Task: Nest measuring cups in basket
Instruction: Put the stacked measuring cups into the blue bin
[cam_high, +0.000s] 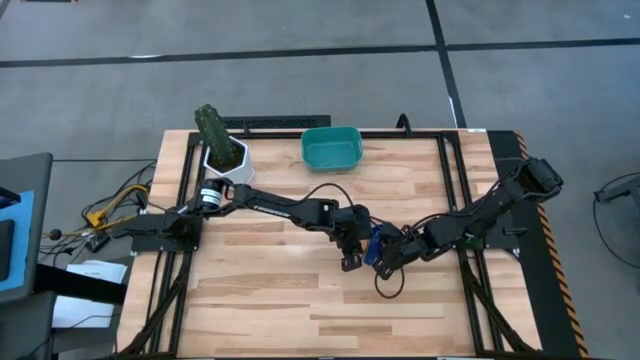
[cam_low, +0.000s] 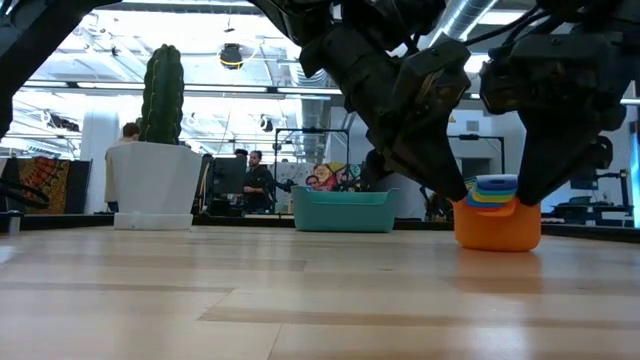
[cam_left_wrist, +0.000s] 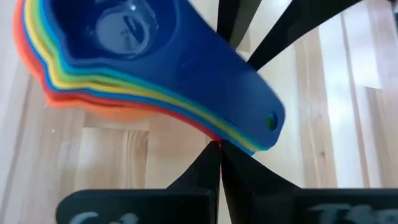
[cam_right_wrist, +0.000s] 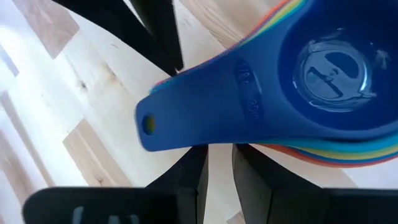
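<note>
- The cups (cam_low: 496, 215) stand as one nested stack, orange at the bottom and blue on top, on the table (cam_high: 300, 300) near its centre.
- The basket (cam_high: 331, 147) sits well apart, at 11 o'clock from the stack, near the far edge.
- Left gripper (cam_high: 351, 250): just beside the stack at 9 o'clock; the left wrist view shows its fingers closed together under the handles, gripping nothing.
- Right gripper (cam_high: 385, 262): at the stack's 3 o'clock; its fingers stand slightly apart beneath the handles, grasping nothing visible.
- Risk: both grippers crowd the stack; a collision could tip it.
- Risk: a grip on the top handle alone could lift one cup and split the stack.
- Risk: a loose hold could drop cups short of the basket.
</note>
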